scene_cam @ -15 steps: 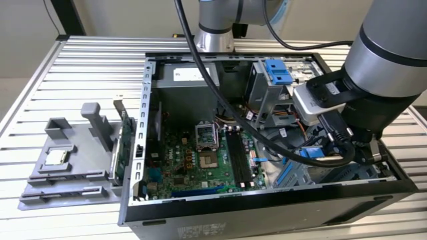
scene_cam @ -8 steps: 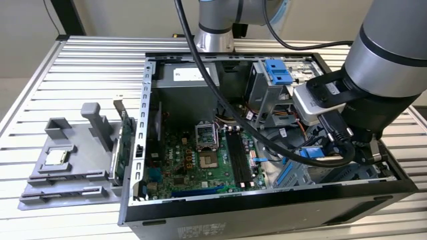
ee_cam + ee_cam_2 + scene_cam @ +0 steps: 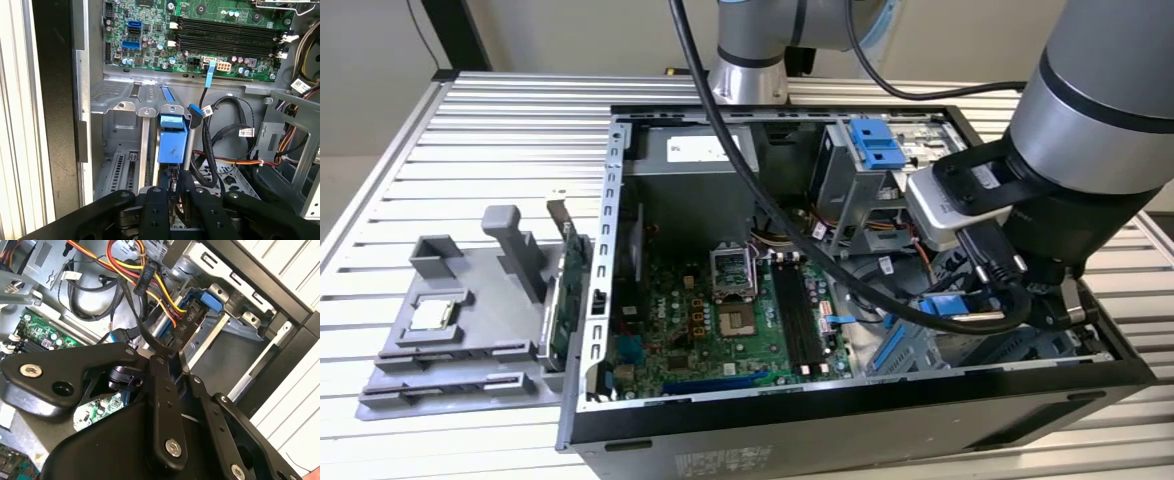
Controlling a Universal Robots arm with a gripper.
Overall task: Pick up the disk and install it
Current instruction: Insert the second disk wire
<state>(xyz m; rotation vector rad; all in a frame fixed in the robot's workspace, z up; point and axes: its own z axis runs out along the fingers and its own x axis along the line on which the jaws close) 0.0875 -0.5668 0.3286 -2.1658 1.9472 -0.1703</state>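
Disk [image 3: 172,142]: one counted, blue plastic rail frame, seated on edge in the grey metal drive cage [image 3: 122,120] of the case. Pincer [image 3: 175,192]: black fingers nearly closed at its near edge; grip cannot be told.

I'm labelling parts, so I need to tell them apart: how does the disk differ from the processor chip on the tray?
Place: the disk sits inside the case, in the drive bay by the gripper. The chip is outside the case, on the grey tray.
Pose: the disk stands on edge and the chip lies flat.
Look: the disk has a blue rail, while the chip is a bare silver square.
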